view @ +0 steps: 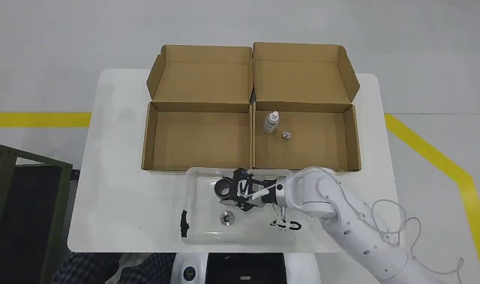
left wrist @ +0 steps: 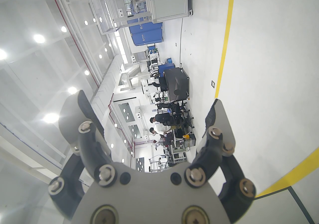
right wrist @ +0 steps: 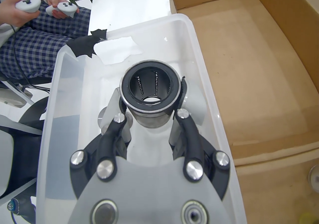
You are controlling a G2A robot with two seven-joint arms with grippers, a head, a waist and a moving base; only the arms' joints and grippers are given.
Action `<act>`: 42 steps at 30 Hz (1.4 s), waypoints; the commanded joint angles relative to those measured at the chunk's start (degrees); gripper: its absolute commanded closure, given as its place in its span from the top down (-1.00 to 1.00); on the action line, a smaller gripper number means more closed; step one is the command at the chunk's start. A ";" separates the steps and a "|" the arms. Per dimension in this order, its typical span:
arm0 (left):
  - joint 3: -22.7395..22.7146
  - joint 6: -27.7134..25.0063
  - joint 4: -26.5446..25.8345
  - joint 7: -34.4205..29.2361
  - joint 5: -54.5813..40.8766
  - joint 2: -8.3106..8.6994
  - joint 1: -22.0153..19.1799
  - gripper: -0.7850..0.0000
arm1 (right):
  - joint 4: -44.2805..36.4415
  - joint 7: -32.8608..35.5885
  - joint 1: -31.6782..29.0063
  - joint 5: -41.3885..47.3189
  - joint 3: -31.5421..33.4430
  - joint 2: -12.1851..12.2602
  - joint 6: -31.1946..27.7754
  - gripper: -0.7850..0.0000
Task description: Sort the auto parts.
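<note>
Starting at the left: the left gripper [left wrist: 149,100] is seen with its fingers spread wide and nothing between them, pointed away from the clear bin [view: 202,171] and out toward the room, so it is well out of this play. Beyond the bin's far wall, on its left side, the left cardboard box [view: 196,140] is laid open with a bare floor.

Over the bin's middle comes the action. The linear bearing [right wrist: 150,93] is pinched by the right gripper [right wrist: 150,110], with fingers pressed against either side of its barrel and the bore turned up so the ball tracks can be seen inside. Its long axis is judged close to upright, and it is held just short of the bin's far wall (the left box lies straight ahead, the nearer of the two).

Toward the bin's near wall, a round metal part [view: 226,219] can be seen on the floor. Beyond the bin's far right side, the right cardboard box [view: 322,138] is found with a small bottle [view: 271,121] and a small round piece [view: 286,133] in it. A lift over the far wall is judged to be called for; which box is meant cannot be told.
</note>
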 commanded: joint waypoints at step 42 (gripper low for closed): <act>0.00 0.00 0.00 0.00 0.00 0.00 0.00 1.00 | -1.44 -4.82 2.54 10.81 5.38 0.57 8.36 -1.00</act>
